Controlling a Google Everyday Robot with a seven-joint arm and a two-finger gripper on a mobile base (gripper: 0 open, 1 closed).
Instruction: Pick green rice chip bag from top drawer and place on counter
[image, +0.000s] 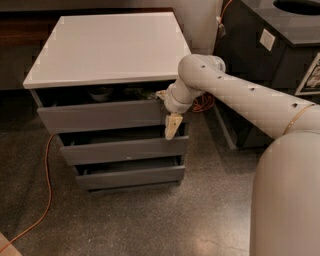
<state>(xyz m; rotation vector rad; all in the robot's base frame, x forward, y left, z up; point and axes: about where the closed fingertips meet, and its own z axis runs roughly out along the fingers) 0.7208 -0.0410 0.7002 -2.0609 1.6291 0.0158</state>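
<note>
In the one camera view, the gripper (171, 128) hangs down in front of the right end of the top drawer (100, 116). It sits just under the edge of the white table (107, 45). It is wide open, and it does not look like it is carrying anything. The top drawer is pulled out only a little, so there is a thin dark gap over its front. The green rice chip bag should be in that gap, but I cannot pick it out. I only see a few dim lumps in the dark, and none looks clearly green. I think the job is at its start, because nothing lies on the table. To do this step well, the drawer should be slid out much more, with a straight pull so it does not jam. Then the gripper can come down from above and take the bag gently by its top, since a chip bag is soft and crinkly and can slip. The big white arm (240, 95) covers the drawer's right corner. The body of the robot fills the bottom right and is cut off by the edge. Two lower drawers (125, 150) sit below, and an orange cord (47, 165) lies on the floor.
</note>
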